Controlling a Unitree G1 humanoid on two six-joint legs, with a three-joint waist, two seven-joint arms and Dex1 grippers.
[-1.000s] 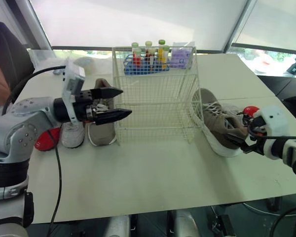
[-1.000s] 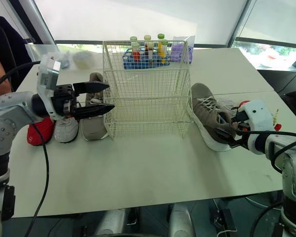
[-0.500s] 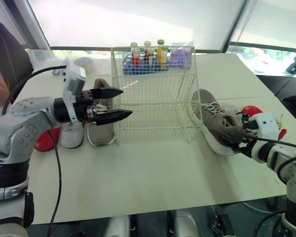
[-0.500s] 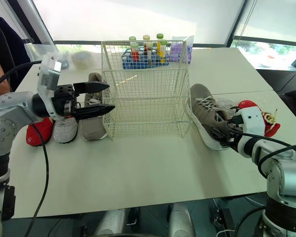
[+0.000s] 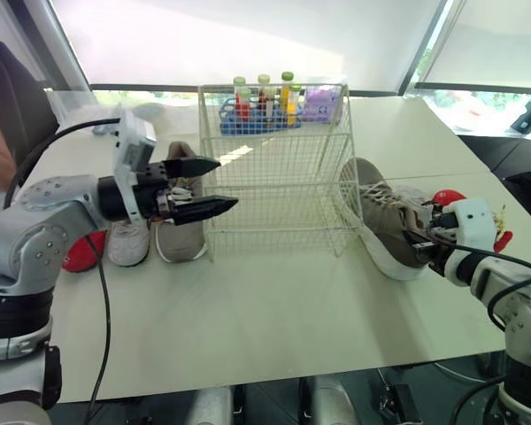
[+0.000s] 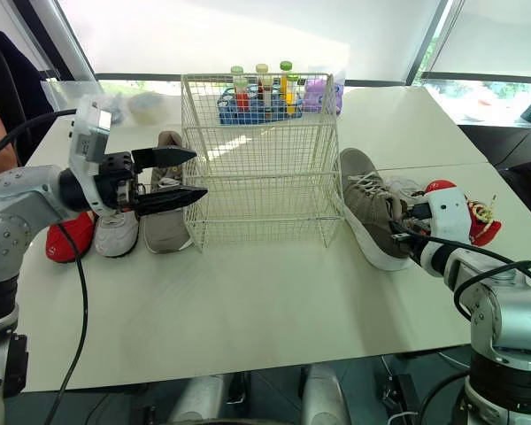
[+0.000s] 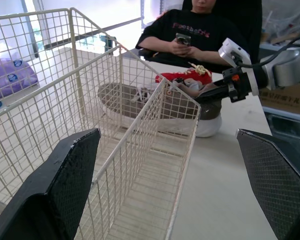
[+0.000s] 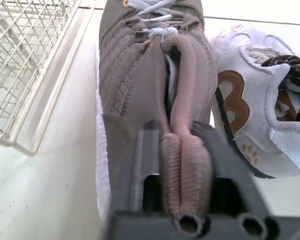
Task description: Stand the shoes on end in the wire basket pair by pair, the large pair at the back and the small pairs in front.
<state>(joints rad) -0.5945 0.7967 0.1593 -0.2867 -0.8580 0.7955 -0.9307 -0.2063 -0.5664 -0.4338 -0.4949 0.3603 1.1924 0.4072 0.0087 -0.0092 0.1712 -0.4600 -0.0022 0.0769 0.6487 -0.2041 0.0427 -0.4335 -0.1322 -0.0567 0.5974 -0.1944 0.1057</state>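
The white wire basket (image 5: 279, 168) stands empty at the table's middle. Right of it lies a large taupe shoe (image 5: 380, 217) on its white sole, toe toward the back. My right gripper (image 5: 425, 241) is shut on its heel collar, the padded rim pinched between both fingers (image 8: 145, 165). Beside that shoe lie a small white shoe (image 8: 255, 125) with a brown patch and a red shoe (image 5: 449, 197). My left gripper (image 5: 208, 186) hangs open just left of the basket, above a second taupe shoe (image 5: 181, 235), a small white shoe (image 5: 128, 241) and a red shoe (image 5: 78, 252).
A blue rack of bottles (image 5: 264, 104) and a purple pack (image 5: 321, 104) stand behind the basket. A person (image 7: 205, 30) in black sits beyond the table's right end. The table's front edge (image 5: 292, 376) runs close to me.
My right gripper has slid in onto the large taupe shoe's heel and shut on the collar. The left arm has stayed where it was.
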